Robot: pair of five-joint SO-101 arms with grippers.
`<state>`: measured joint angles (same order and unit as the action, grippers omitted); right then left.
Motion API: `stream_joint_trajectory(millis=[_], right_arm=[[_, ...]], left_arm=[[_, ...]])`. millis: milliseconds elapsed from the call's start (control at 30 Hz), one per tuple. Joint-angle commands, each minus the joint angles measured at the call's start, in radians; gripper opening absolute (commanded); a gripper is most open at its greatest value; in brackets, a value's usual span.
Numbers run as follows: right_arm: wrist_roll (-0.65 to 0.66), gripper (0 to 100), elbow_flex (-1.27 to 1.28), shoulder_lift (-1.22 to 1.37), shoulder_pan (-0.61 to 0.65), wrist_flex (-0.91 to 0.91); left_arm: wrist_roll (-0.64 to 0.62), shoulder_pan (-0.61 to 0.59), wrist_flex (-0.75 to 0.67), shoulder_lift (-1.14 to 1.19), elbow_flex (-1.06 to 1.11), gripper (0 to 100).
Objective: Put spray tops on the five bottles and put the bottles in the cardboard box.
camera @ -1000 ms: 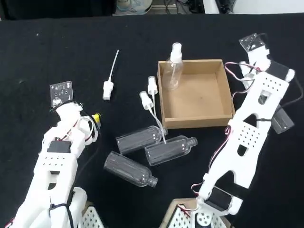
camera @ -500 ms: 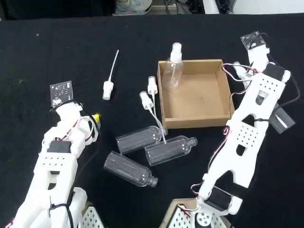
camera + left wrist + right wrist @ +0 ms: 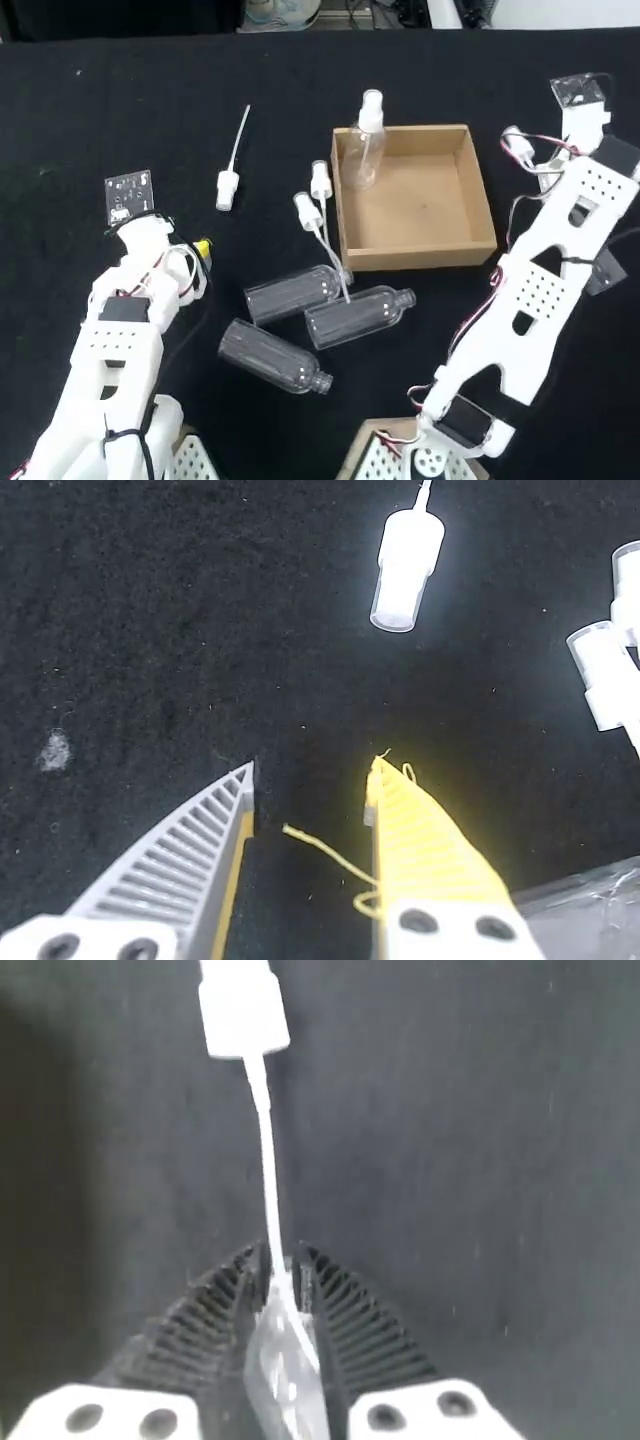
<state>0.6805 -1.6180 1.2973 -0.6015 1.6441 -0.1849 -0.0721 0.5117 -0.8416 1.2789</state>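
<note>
Right arm has swung outward since the earlier frames, off the right wall of the cardboard box toward the right edge of the high view.

Risks, nearest first: three open bottles lie on their sides at lower centre, two of them touching. They would likely roll if pushed at the neck. The right gripper is closed on a spray top by its thin dip tube alone. The head sits well clear of the jaws and could pivot or slip out during fitting. Farther up, a capped bottle stands in the box's upper-left corner.

Pose: the right arm is stretched to the upper right. The left gripper, at lower left, points at the table with jaws spread and empty, near a loose spray top.
</note>
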Motion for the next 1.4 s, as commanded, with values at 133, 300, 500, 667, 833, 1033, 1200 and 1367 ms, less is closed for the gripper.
stream_joint_trajectory(millis=[133,300,500,667,833,1033,1200,1367], right_arm=[[-0.006,2.3,-0.050,-0.079,-0.089,0.032],[0.003,17.8,-0.051,-0.104,-0.072,0.101],[0.034,18.9,-0.048,-0.162,-0.043,0.112],[0.170,19.0,-0.039,-0.171,-0.075,0.123],[0.253,19.1,0.033,-0.183,-0.109,0.123],[0.195,19.0,0.044,-0.257,-0.118,0.124],[0.140,18.8,0.205,-0.374,-0.118,0.124],[0.176,18.9,0.493,-0.524,-0.117,0.118]], left_arm=[[-0.006,-0.007,-0.020,-0.020,-0.015,18],[-0.006,-0.001,-0.020,-0.020,-0.015,18],[-0.006,-0.007,-0.020,-0.020,-0.012,18],[-0.006,-0.007,-0.020,-0.020,-0.012,18],[-0.006,-0.004,-0.020,-0.020,-0.015,18],[-0.006,-0.001,-0.020,-0.020,-0.015,18],[-0.006,-0.005,-0.020,-0.020,-0.015,18],[-0.006,-0.007,-0.020,-0.020,-0.015,18]])
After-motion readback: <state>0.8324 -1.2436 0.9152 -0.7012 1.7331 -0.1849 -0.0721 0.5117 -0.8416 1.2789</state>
